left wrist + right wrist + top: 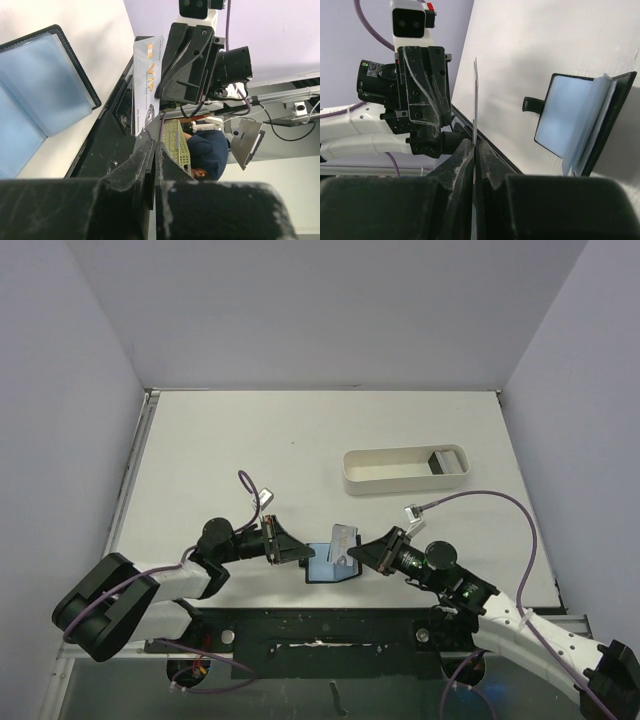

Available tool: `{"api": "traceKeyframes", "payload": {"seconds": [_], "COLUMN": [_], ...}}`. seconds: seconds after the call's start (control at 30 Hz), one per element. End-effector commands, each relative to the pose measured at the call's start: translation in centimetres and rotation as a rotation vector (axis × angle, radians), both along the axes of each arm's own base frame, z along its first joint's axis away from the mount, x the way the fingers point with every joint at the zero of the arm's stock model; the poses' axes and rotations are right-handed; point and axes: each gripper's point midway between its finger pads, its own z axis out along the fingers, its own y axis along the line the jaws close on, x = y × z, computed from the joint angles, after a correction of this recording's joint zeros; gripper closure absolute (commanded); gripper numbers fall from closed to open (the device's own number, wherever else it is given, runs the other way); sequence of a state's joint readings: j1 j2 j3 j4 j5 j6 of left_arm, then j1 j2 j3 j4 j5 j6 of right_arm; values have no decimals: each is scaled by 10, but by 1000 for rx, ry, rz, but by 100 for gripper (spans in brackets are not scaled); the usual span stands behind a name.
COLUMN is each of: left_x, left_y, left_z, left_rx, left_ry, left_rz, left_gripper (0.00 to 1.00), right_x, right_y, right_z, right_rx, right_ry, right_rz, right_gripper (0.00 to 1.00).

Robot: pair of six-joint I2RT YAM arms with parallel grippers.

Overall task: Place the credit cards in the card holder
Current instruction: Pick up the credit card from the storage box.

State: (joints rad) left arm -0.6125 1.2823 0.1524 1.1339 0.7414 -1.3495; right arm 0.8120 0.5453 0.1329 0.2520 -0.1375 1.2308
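Near desk edge: left hand (303, 556) and right hand (362, 552) point at each other, close together, tips well above the white desk (250, 440).

Left hand: clenched, fingers pressed together. Nothing visible between them in the left wrist view. Fingertips sit just beside the lower corner of the card; contact cannot be judged.

Right hand: clenched on a thin pale grey rectangular credit card (146, 85) with "VIP" printed in orange. The right wrist view shows the card edge-on, pinched between the two fingers and sticking straight out beyond them. Seen from above, the card is held roughly flat and a little tilted, between the two hands.

Small black folding card holder (325, 568): lies open on the desk between the hands, right at the near edge and partly under the held card. Bluish-grey pockets face up. Black snap tab (532, 104) sticks out from one side. Pocket leaves are fanned slightly apart at the far cover. The card is not in any pocket; it is above and beside the holder.

Further back, right of centre: long white oval tray (400, 480), well apart from the hands. A dark rectangular item (440, 461) sits in its right end, too small to identify.
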Motion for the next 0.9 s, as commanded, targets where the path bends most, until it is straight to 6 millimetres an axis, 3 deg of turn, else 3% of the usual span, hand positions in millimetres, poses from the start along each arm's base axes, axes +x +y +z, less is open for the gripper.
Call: {"api": "traceKeyframes", "payload": {"seconds": [0.0,0.1,0.23,0.5,0.87], "left_x": [6,6,6,6,-1], "left_y": [-2,-1,0,-1,2], "left_z": [11,10,15,20,33], "left_rx": [8,20,10,-35,-119], "left_ry": [-93,-102,-115,-48,-5], "left_rz": [0,7,14,21,2], "left_gripper": [100,78,66,64,64], "right_x": [-2,-3,-5,-9,-11], "right_y": [7,8,9,18,33], "right_z": [31,36,40,53,51], "right_rx": [63,80,123,204,234], "right_ry": [-79,-93,-95,-106,-83], "right_rz": [43,48,61,99,131], "right_gripper": [99,99,99,99,99]}}
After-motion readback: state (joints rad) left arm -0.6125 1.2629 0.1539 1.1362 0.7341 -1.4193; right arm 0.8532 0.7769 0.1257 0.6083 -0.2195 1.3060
